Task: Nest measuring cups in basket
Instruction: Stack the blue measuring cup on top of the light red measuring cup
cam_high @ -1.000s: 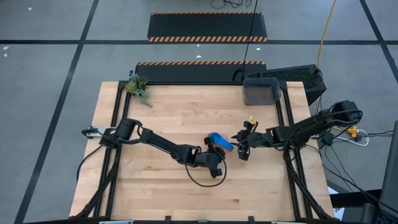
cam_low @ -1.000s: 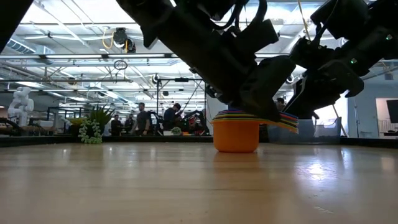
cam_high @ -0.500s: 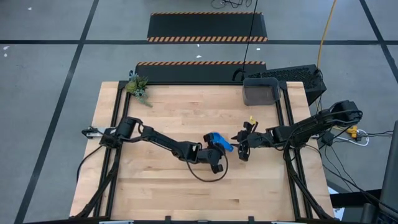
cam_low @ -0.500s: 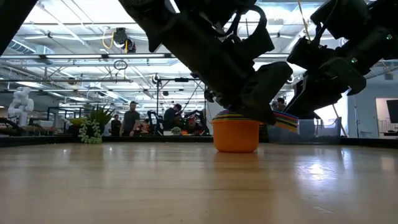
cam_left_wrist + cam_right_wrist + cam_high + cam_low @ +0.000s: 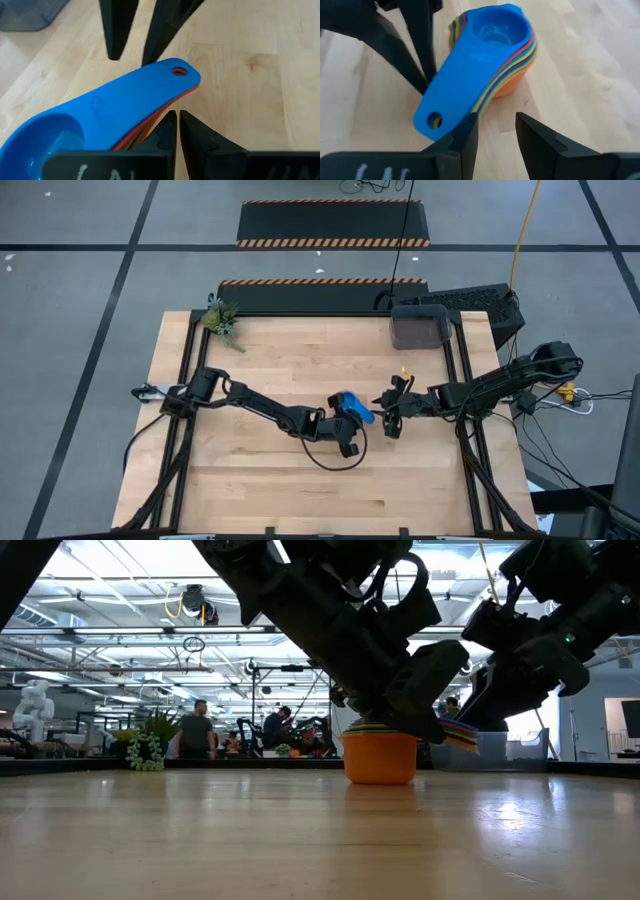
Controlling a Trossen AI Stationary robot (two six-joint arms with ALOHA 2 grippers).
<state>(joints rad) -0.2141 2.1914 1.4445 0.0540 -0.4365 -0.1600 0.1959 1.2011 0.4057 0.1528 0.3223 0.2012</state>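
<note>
Nested measuring cups [image 5: 490, 60], blue topmost, orange outermost; left end effector [image 5: 177, 132] closed empty, right end effector [image 5: 495, 132] parted.

The high view looks straight down, far enough off to take in the whole wooden surface [image 5: 300, 360] and the floor around it. The low view sits at surface level, facing across into the room — close on the stacked measuring cups [image 5: 380, 750]. Each wrist view peers past its own dark fingers, very near the same stack [image 5: 100, 120] [image 5: 480, 65] from opposite sides, just right of centre from above [image 5: 352, 406] — all four views share it.
</note>
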